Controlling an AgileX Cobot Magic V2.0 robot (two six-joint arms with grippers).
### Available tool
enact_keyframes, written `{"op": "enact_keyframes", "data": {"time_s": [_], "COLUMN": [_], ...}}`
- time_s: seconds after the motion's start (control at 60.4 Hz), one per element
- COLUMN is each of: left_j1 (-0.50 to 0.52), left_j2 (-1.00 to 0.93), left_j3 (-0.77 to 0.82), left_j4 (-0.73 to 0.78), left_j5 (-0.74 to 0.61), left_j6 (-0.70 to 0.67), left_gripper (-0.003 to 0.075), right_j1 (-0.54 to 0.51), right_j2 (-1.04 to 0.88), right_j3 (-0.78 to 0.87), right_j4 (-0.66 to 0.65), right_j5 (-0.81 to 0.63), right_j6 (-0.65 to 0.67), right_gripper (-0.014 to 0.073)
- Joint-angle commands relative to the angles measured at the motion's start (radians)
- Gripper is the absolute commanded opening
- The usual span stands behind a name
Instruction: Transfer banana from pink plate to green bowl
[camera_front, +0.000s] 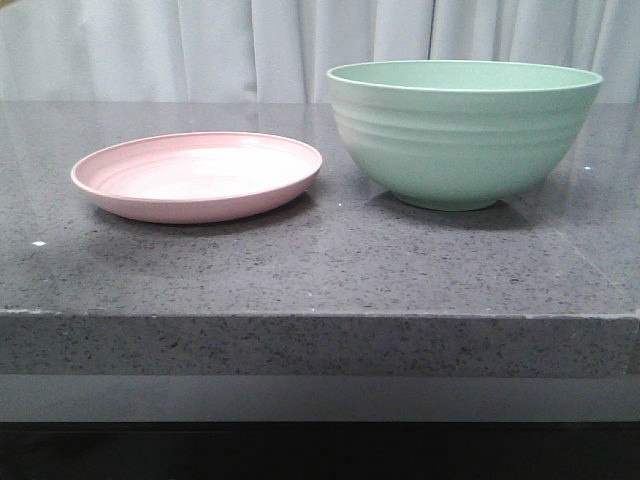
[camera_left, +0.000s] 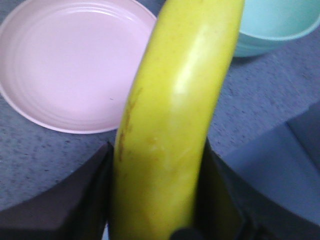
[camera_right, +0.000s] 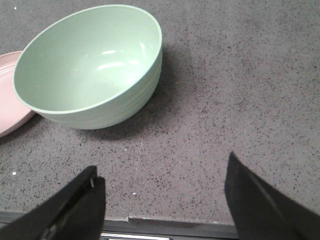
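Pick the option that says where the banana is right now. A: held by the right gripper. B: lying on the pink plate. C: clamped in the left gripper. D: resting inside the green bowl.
C: the banana sits between the left gripper fingers, while the pink plate and green bowl are both empty and the right gripper is open.

The banana (camera_left: 172, 130) is held upright between the dark fingers (camera_left: 85, 200) of the left gripper (camera_left: 157, 200), filling the centre of the view. The pink plate (camera_left: 70, 65) lies bare on the grey speckled table (camera_left: 45, 155); part of the green bowl (camera_left: 280, 25) is seen beside it.
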Motion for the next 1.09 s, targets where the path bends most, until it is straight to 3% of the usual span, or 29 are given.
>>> {"op": "enact_keyframes", "data": {"time_s": [0.0,0.298,0.48,0.629,0.811,1.076], "left_j1": [-0.01,-0.01,-0.01,-0.01,-0.01,-0.01], "left_j2": [-0.03,0.053,0.135,0.181,0.19,0.19], "left_j3": [0.018,0.062,0.06,0.058,0.058,0.058], "left_j4": [-0.142,-0.476,-0.653,-0.705,-0.729,-0.729], "left_j5": [-0.095,-0.111,-0.111,-0.092,-0.091,-0.091], "left_j6": [0.131,0.528,0.685,0.801,0.843,0.844], "left_gripper": [0.0167,0.0167,0.0167,0.0167,0.0167,0.0167], "right_j1": [-0.006,-0.005,-0.005,-0.005,-0.005,-0.005], "right_j2": [0.01,0.015,0.061,0.137,0.232,0.286], "right_j3": [-0.03,-0.03,-0.03,-0.04,-0.083,-0.092], "right_j4": [0.021,0.119,0.251,0.439,0.688,0.818], "right_j5": [-0.054,-0.015,-0.018,-0.005,0.091,0.14], "right_j6": [-0.008,-0.07,-0.215,-0.426,-0.687,-0.836], "right_gripper": [0.0523,0.0523,0.0523,0.0517,0.0517,0.0517]}}
